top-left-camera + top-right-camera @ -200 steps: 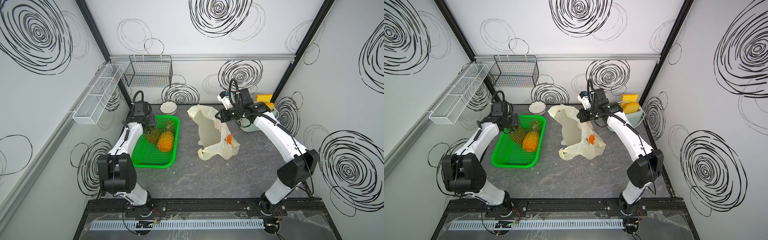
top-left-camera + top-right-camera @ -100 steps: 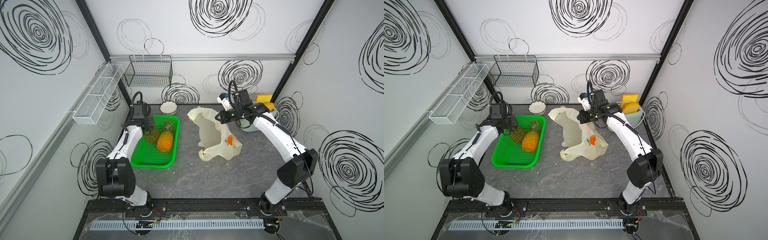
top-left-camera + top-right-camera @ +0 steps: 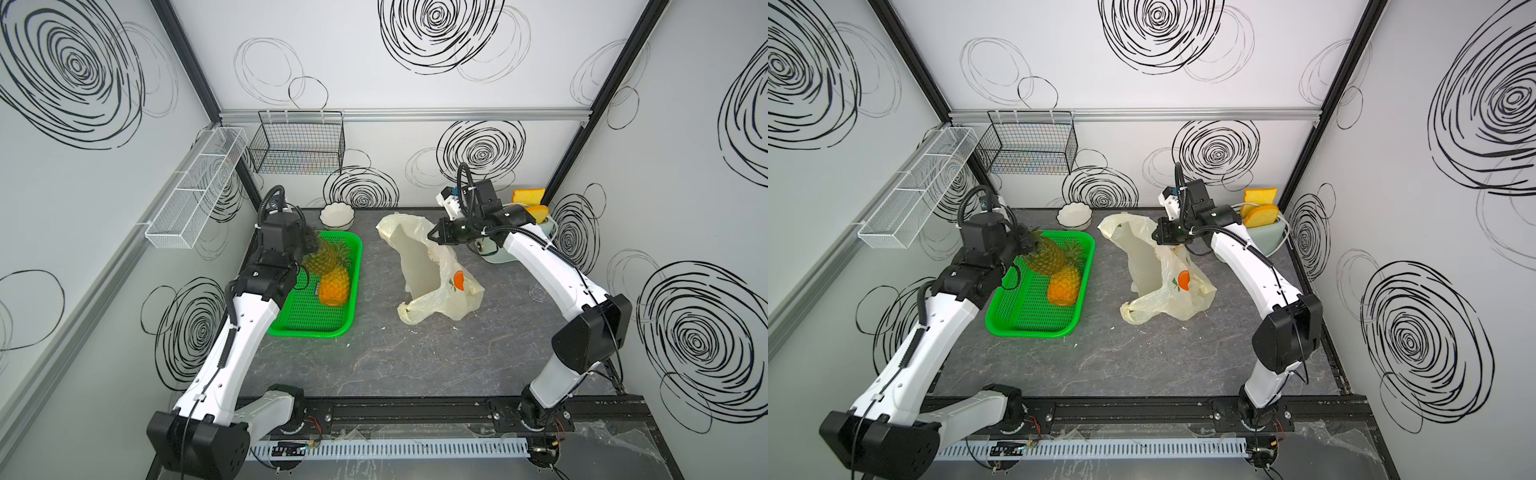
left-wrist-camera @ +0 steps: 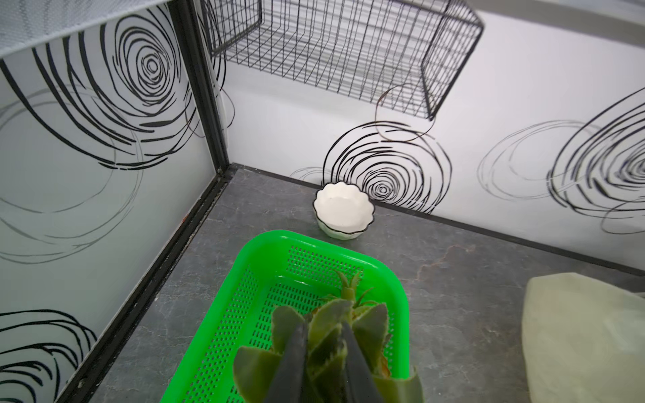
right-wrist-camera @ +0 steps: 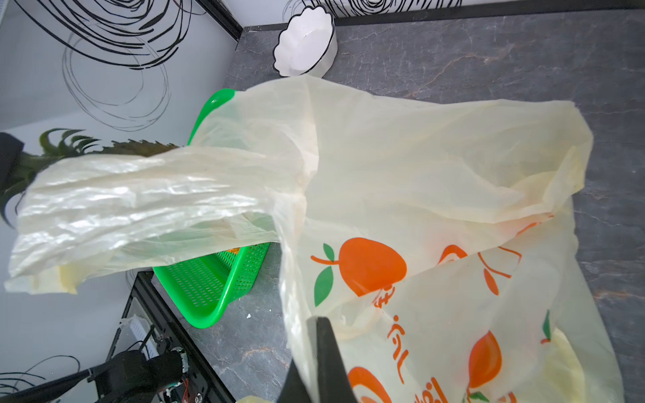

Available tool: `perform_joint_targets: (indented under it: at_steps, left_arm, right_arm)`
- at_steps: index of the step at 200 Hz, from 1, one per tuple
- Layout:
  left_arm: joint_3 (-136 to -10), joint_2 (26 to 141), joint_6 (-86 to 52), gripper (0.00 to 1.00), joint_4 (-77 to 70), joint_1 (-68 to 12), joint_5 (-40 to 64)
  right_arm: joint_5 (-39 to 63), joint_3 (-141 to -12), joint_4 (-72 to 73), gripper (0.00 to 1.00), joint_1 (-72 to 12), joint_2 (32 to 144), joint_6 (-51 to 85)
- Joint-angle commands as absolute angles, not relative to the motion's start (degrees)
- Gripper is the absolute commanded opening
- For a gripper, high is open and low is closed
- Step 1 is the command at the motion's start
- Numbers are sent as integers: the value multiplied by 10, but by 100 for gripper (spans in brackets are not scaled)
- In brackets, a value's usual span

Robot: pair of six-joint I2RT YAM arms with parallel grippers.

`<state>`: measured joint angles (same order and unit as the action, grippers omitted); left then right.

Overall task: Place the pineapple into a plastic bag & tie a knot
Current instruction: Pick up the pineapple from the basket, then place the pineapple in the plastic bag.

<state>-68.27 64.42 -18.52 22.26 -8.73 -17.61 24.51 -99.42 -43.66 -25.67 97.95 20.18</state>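
Note:
A green-skinned pineapple (image 3: pixel 322 262) (image 3: pixel 1046 257) hangs tilted over the green basket (image 3: pixel 316 328) (image 3: pixel 1034 330). My left gripper (image 3: pixel 309 243) (image 3: pixel 1027 243) (image 4: pixel 323 326) is shut on its crown leaves (image 4: pixel 328 314). A second, orange pineapple (image 3: pixel 334 286) (image 3: pixel 1064 286) lies in the basket beside it. The pale-yellow plastic bag (image 3: pixel 419 266) (image 3: pixel 1146 266) (image 5: pixel 419 167) stands on the table right of the basket. My right gripper (image 3: pixel 434 235) (image 3: pixel 1156 237) (image 5: pixel 314 319) is shut on its upper edge and holds the mouth up and open towards the basket. No knot is in view.
A white scalloped bowl (image 3: pixel 336 216) (image 4: pixel 343 213) sits at the back wall behind the basket. A toaster with bread slices (image 3: pixel 528 203) stands in the back right corner behind my right arm. A black wire basket (image 3: pixel 297 145) and a white mesh rack (image 3: pixel 195 191) hang on the walls.
My left jaws have closed on the crown, and the left arm has drawn back, lifting and tilting the green-skinned pineapple. My right gripper and the bag have barely moved.

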Motion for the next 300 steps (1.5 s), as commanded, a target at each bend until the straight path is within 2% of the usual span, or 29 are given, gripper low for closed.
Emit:
perform_joint_targets:
  at_steps: [1, 46, 89, 152, 217, 300]
  left_arm:
    - [-720, 612, -222, 0, 181, -112, -234]
    - [-743, 558, -282, 0, 244, -174, -216]
    - [-728, 523, -349, 0, 267, -206, -83]
    - [-616, 515, -432, 0, 44, -255, 80]
    - [-496, 546, -428, 0, -207, -281, 12]
    - [-451, 589, -432, 0, -353, -298, -52]
  right_arm:
    - [263, -993, -419, 0, -258, 996, 248]
    - [294, -1002, -401, 0, -248, 1015, 291]
    - [353, -1015, -398, 0, -241, 1046, 323]
    - [391, -1017, -392, 0, -241, 1050, 322]
    - [441, -1003, -383, 0, -242, 1029, 316]
    - [462, -998, -381, 0, -242, 1021, 325]
